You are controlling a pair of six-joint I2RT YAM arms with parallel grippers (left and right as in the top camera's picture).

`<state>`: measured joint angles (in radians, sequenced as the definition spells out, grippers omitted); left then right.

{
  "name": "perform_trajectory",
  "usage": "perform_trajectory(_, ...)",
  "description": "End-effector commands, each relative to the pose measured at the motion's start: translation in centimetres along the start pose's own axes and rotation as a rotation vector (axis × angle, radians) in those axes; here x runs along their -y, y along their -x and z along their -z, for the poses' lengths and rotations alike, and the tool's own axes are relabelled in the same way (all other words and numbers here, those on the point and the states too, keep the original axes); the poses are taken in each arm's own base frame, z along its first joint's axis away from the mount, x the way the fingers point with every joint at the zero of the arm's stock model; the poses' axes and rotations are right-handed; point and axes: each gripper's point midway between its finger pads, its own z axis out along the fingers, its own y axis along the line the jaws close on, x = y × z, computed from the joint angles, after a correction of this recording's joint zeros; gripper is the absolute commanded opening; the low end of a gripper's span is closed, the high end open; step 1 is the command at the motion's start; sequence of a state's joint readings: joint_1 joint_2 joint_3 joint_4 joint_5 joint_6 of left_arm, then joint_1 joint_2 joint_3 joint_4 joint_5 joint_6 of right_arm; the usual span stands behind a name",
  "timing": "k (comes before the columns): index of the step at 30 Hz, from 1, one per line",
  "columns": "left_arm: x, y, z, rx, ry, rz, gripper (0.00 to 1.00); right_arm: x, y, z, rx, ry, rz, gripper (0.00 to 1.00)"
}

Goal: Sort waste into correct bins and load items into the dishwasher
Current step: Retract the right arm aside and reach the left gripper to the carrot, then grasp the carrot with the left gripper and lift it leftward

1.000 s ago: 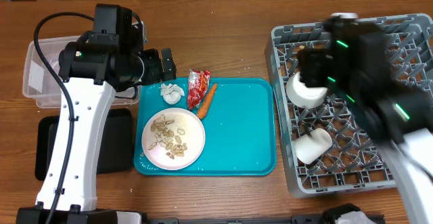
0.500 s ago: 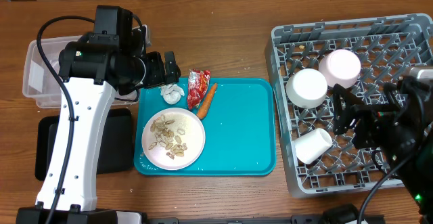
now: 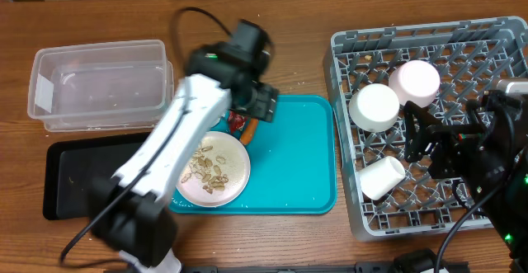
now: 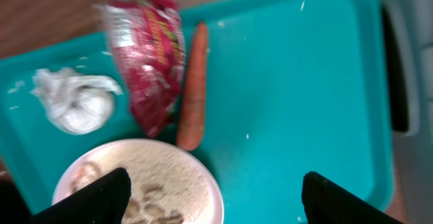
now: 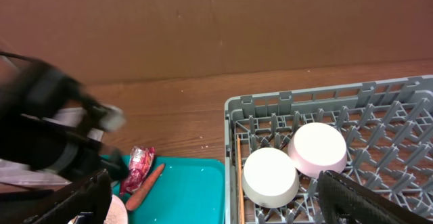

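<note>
Rack part-loaded, waste waiting: a white bowl (image 3: 374, 106), a pink bowl (image 3: 414, 81) and a third white one (image 3: 382, 176) sit in the grey rack (image 3: 462, 50). On your worktop, the clear tub (image 3: 99, 54) and black tray (image 3: 74, 182) look bare. Tissue (image 4: 76, 101), wrapper (image 4: 150, 55) and carrot (image 4: 193, 88) lie on the teal tray (image 3: 301, 157) beside the plate (image 3: 245, 167) of scraps (image 3: 206, 166). Your left jaws hang wide apart, empty, above them. Your right jaws hover spread and empty over the rack.
</note>
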<state>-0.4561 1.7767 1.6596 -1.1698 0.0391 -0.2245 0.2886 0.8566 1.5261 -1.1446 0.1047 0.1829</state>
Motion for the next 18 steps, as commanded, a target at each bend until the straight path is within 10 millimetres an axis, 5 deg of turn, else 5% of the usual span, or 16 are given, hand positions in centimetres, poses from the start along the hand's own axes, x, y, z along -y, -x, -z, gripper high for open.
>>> perform_trajectory(1,1.1,-1.3,-6.6,-0.128,0.115,-0.08,0.81,0.1,0.3,0.2,0.015,-0.004,-0.003,1.0)
perform_trajectory(5,1.2,-2.3,-10.9,-0.209,0.136,-0.066,0.67,0.1,0.3,0.2,0.015,-0.004,-0.004,1.0)
perform_trajectory(8,1.1,-2.5,-13.3,-0.235,0.147,-0.064,0.68,0.1,0.3,0.2,0.015,-0.004,-0.004,1.0)
perform_trajectory(18,-0.2,-4.3,-17.6,-0.324,0.207,-0.079,0.63,0.1,0.3,0.2,0.015,-0.004,-0.003,1.0)
